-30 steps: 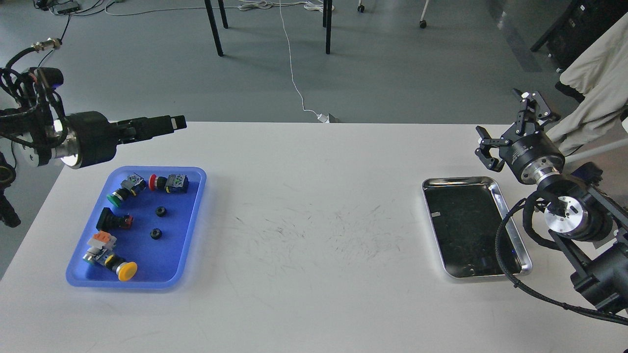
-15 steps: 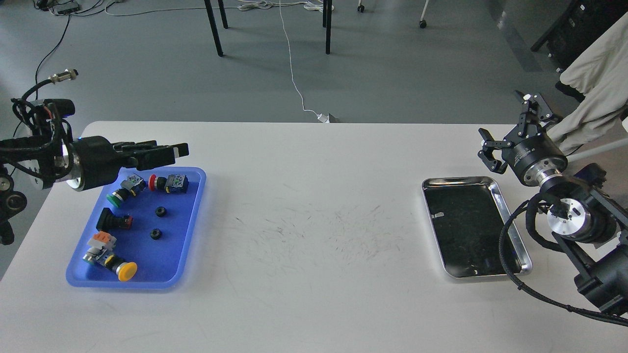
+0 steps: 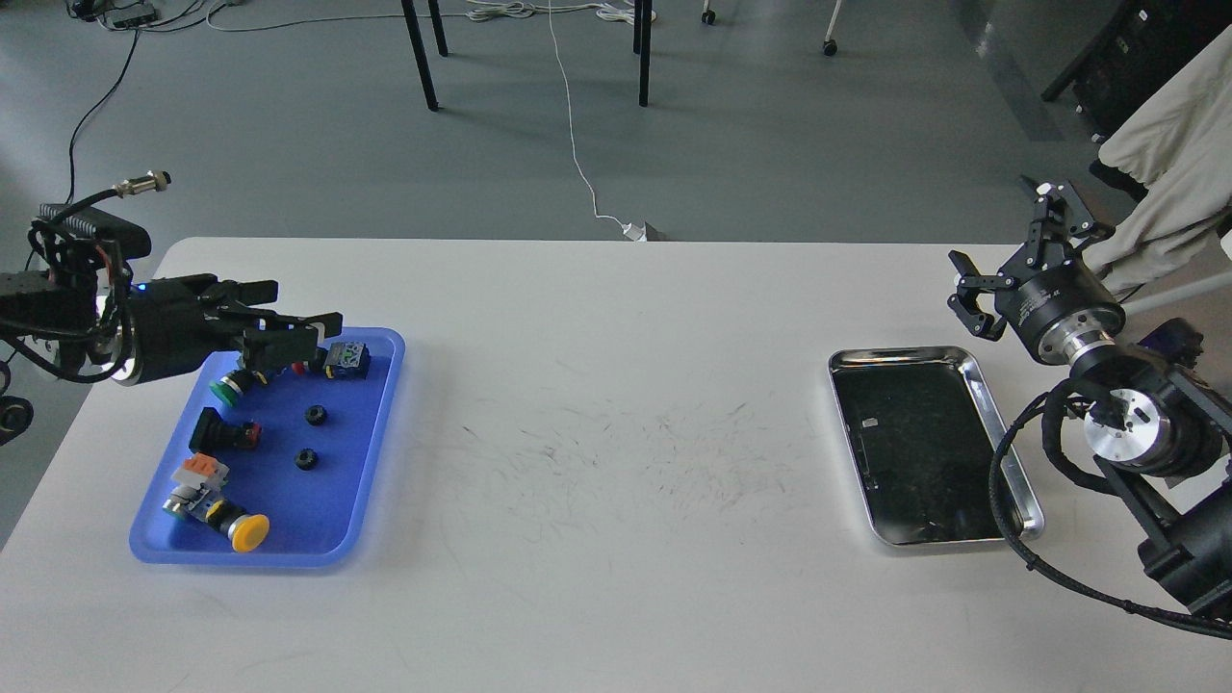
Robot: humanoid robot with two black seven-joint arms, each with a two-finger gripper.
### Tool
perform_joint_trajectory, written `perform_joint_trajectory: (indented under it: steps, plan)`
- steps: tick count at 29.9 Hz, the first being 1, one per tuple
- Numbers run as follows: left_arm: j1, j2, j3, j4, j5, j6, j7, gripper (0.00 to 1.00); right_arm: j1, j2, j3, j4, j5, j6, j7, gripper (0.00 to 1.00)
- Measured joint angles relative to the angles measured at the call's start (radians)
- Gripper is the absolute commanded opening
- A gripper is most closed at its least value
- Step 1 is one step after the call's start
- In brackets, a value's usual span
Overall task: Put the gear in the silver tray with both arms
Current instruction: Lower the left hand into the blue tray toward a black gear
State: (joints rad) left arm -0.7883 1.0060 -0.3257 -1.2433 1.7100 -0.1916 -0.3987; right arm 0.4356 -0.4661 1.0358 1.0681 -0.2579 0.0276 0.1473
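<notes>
White tabletop, gray workshop floor behind: the robot's left gripper (image 3: 289,337) is coming down well above the far end of a blue plastic tray (image 3: 375,452), fingers wide apart and empty, over push-button switches. Two small black gears are lying flat in that tray, one (image 3: 315,416) nearer the gripper, the other (image 3: 306,459) just beyond it toward the viewer; being round, neither shows a long axis, and each bore is facing upward. By appearances the reach-to-pick step is under way; next the fingers would need to drop and straddle a gear. Well apart on the right, the silver tray (image 3: 977,385) is sitting empty, long side running away from the viewer, while the right gripper (image 3: 1006,250) is waiting above its far corner, fingers spread wide.
</notes>
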Motion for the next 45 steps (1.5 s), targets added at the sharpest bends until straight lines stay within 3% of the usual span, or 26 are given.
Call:
perform_joint_trajectory:
  steps: [4, 8, 11, 32, 45]
  plan:
    - [0.004, -0.002, 0.0, 0.005, -0.011, 0.04, -0.001, 0.98, -0.003, 0.003, 0.0, 0.0, -0.016, 0.0, 0.0, 0.99]
    - [0.009, -0.011, -0.002, 0.034, -0.067, 0.047, -0.069, 0.99, -0.003, 0.002, -0.001, 0.0, -0.018, 0.0, 0.0, 0.99]
    - [0.011, -0.014, 0.002, 0.063, -0.085, 0.05, -0.087, 0.99, -0.003, 0.0, -0.002, 0.0, -0.018, 0.0, 0.0, 0.99]
    - [0.016, -0.095, 0.155, 0.101, 0.224, 0.201, -0.09, 0.98, -0.008, -0.021, 0.0, 0.003, -0.018, -0.002, 0.0, 0.99]
    - [0.05, -0.2, 0.202, 0.319, 0.27, 0.32, -0.09, 0.94, -0.008, -0.044, -0.002, 0.006, -0.018, -0.009, 0.0, 0.99]
